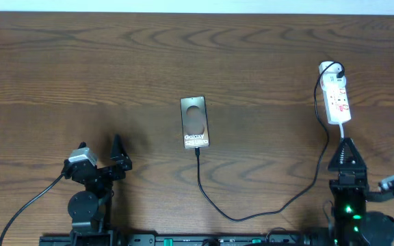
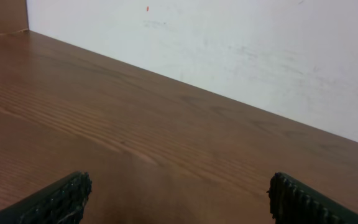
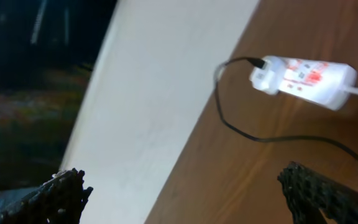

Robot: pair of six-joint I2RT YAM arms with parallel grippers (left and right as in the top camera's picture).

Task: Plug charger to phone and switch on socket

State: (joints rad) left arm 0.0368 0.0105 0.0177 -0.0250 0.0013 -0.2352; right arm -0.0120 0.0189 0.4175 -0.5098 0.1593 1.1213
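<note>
Since the long thin black charger cable (image 1: 252, 214) already reaches the near short edge of the small flat dark grey-brown phone with a pale oval and white "Galaxy" lettering (image 1: 195, 123), the coming move looks to turn on the narrow white power strip with red switches (image 1: 337, 99), which is the socket of the task. It lies on the brown wooden table (image 1: 115, 61) at the far right. It is directly ahead of the right gripper (image 1: 347, 154) and close beyond its tips, with its long axis running away from the robot, almost in line with that gripper's reach. The right arm is plainly the nearer one. The left gripper (image 1: 100, 156) sits well apart at the near left, and the phone lies between the two arms, its long axis also pointing away from the robot.

Both grippers are spread wide with nothing between the fingers. The left wrist view shows only bare wood and a pale wall between its tips. The right wrist view, rolled on its side, shows the power strip up ahead with the cable looping off its far end.

From above, the plug tip is too small to tell whether it is seated in the phone's port. The red switches are too blurred to read, and the strip's white cord (image 1: 343, 128) passes out of sight at the right gripper
</note>
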